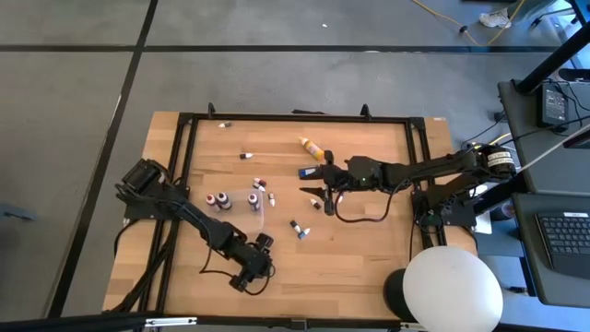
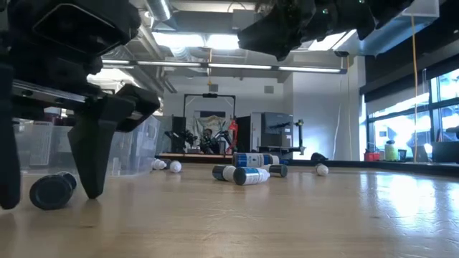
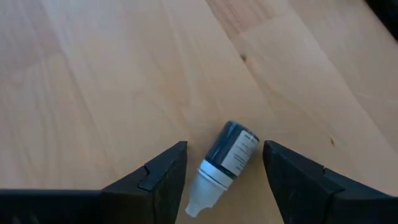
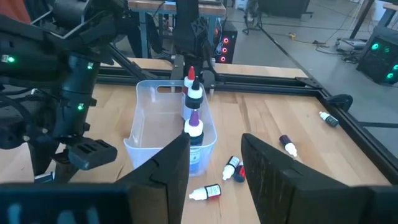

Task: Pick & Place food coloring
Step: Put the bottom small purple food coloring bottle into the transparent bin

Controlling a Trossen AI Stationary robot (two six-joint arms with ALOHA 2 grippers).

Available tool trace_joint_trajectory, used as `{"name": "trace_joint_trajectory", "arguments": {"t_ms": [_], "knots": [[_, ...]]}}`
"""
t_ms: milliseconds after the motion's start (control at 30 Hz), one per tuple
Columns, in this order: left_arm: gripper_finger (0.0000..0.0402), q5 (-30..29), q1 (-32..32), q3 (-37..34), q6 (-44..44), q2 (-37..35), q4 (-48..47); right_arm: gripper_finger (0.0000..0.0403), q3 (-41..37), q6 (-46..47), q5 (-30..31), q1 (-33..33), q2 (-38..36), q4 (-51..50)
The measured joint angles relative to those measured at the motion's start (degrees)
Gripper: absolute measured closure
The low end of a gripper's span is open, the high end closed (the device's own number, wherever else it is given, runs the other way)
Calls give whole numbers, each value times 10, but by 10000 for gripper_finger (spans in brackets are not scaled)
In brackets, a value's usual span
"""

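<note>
**Left claw lined up on a lying blue bottle, not clamped yet**

A little left of centre, near front edge of the table [image 1: 369, 267]: left claw [image 3: 224, 149] down at board level. Fingers apart, one on each side of a blue bottle [image 3: 231, 151] with a white cap. Bottle lying flat on the wood, gap visible on both sides, so not gripped. Straddled across the body, probably so the fingers close on the round sides and not on the slippery cap end. Low view gives the same: dark fingers planted on the wood, bottle on its side between them. Judged step: closing for the pick.

Behind it, left of centre: clear tray [image 4: 146, 127], likely the drop spot. Holds several upright bottles [image 4: 193, 99], red, dark and purple, caps up, bunched along one wall. Standing up probably to leave floor space for more.

Centre: loose bottles all on their sides, some close together.
- small one [image 1: 246, 155] behind the tray
- tiny one [image 1: 224, 124] by the far frame rail
- blue-white pair [image 1: 300, 229] in front, close together
- yellow bottle [image 1: 311, 146] and larger blue bottle [image 1: 308, 171] farther back

Plenty left to move; task judged well short of done.

Right of centre: right claw [image 4: 214, 142] hanging above mid-table, aimed toward the tray. Fingers parted, nothing between them. Looks parked, keeping clear of the left arm's path to the tray.

Risk: round bottle may roll or squirt out if the fingers close off-centre.
</note>
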Motion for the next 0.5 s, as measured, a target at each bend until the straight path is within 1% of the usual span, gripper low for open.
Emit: {"name": "trace_joint_trajectory", "arguments": {"t_ms": [100, 267, 367, 500], "knots": [[221, -1, 0, 0, -3, 0, 0, 255, 0, 0, 0, 0, 0, -1], [277, -10, 2, 0, 4, 1, 0, 255, 0, 0, 0, 0, 0, -13], [308, -5, 6, 0, 6, -2, -3, 255, 0, 0, 0, 0, 0, -12], [331, -3, 6, 0, -11, -25, -17, 255, 0, -1, 1, 0, 0, -10]]}}
